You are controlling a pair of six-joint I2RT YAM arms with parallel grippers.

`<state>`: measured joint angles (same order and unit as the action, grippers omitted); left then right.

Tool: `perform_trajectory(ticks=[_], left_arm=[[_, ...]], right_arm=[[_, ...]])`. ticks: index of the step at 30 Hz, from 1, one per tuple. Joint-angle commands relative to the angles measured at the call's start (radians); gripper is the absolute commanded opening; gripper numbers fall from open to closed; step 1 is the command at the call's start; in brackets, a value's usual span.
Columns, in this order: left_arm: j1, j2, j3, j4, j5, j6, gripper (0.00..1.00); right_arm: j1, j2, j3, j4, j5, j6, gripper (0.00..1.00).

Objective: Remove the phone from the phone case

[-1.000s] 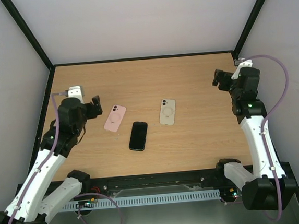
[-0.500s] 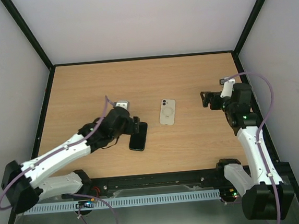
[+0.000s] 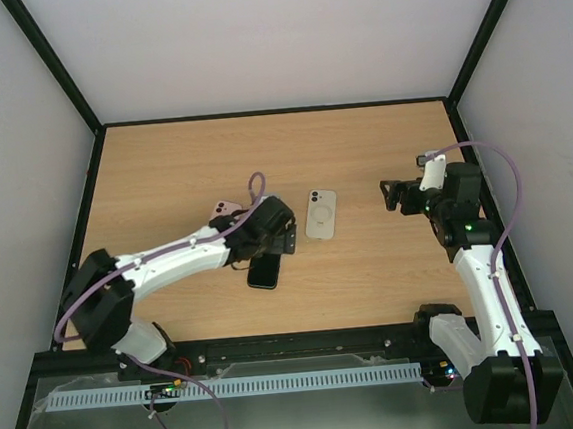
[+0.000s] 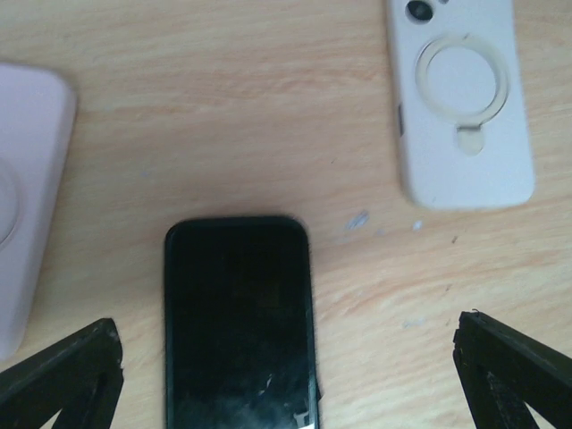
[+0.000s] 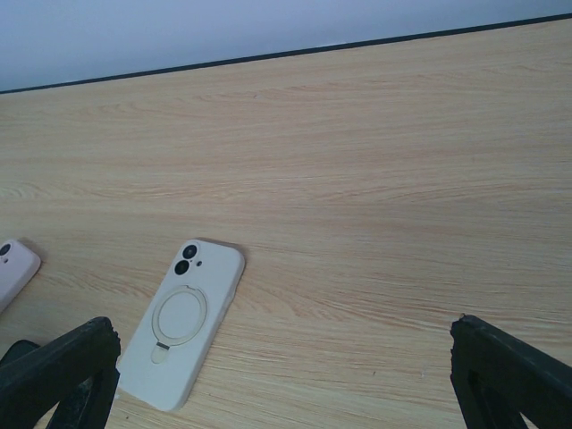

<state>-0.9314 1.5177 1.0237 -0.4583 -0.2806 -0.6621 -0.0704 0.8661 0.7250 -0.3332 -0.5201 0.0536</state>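
Pink case (image 4: 27, 206): cut off at the wrist view's left edge; from above, mostly under the left arm (image 3: 170, 260).
Left gripper (image 4: 286, 375): spread wide over the black phone.
Black phone (image 4: 237, 322): screen up, between both cases; near end cut off.
Cream case (image 4: 460, 98): back up, ring flat.
Right gripper (image 5: 286, 371): spread wide, right of the cream case.
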Motion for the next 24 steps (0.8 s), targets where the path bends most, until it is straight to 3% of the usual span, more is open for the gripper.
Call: perform_trajectory(ticks=[1, 16, 24], left_arm=[[-0.006, 0.127, 0.147, -0.055, -0.054, 0.017, 1.0], [-0.037, 0.402, 0.334, 0.013, 0.023, 0.079, 1.0], [-0.037, 0.577, 0.538, -0.047, 0.009, 0.074, 1.0]], right_arm=[[0.007, -0.009, -0.01, -0.007, 0.03, 0.001, 0.97], [0.006, -0.039, -0.018, 0.002, 0.065, 0.006, 0.98], [0.006, -0.038, -0.021, 0.004, 0.066, 0.007, 0.97]])
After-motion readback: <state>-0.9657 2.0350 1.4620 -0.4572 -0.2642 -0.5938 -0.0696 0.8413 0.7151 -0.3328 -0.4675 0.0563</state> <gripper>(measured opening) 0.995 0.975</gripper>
